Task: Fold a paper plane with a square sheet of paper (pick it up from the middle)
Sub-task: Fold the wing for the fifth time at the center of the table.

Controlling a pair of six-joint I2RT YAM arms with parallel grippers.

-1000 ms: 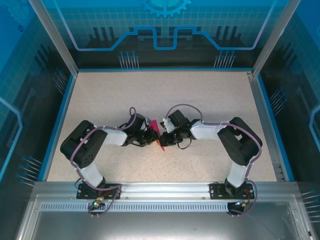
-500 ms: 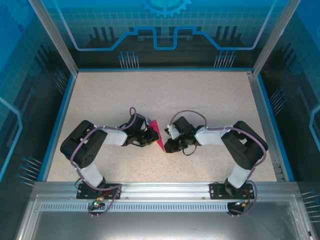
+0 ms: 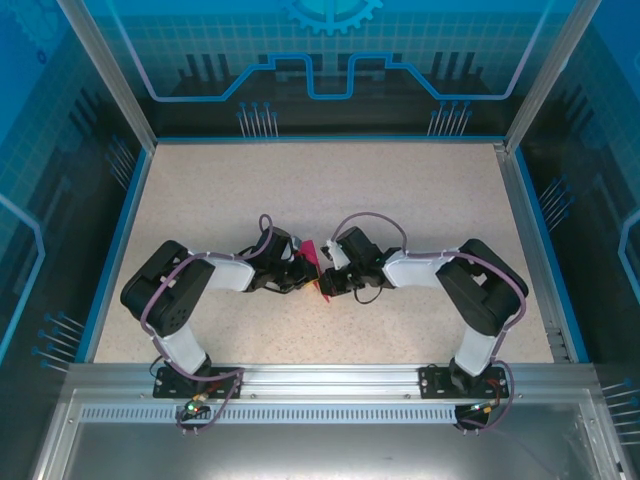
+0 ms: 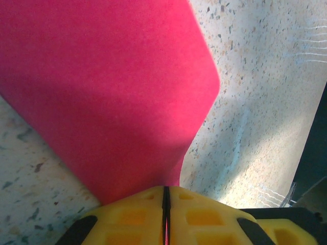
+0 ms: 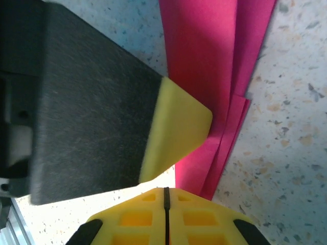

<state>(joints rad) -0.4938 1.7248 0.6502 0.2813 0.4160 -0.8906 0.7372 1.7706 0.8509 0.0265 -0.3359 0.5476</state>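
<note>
The square sheet of paper [image 3: 309, 254] is magenta and folded into several layers, lying nearly flat at the table's middle between the two arms. In the left wrist view the paper [image 4: 102, 92] spreads out from my left gripper [image 4: 166, 188], which is shut on it, with pink showing in the slit between the jaws. My left gripper [image 3: 303, 272] meets my right gripper [image 3: 326, 284] at the paper. In the right wrist view my right gripper [image 5: 166, 189] is shut, its tips just left of the layered paper [image 5: 204, 76]; its slit looks dark. The left gripper's yellow pad [image 5: 176, 127] presses the paper's side.
The speckled beige table [image 3: 320, 190] is ringed by a blue rim and glass walls [image 3: 330, 60]. An aluminium rail [image 3: 320, 378] with both arm bases runs along the near edge. The two arms stand very close together.
The right gripper backed off to the right half a second ago, then came back left against the paper and shut fully. The left gripper kept its hold and barely moved.
</note>
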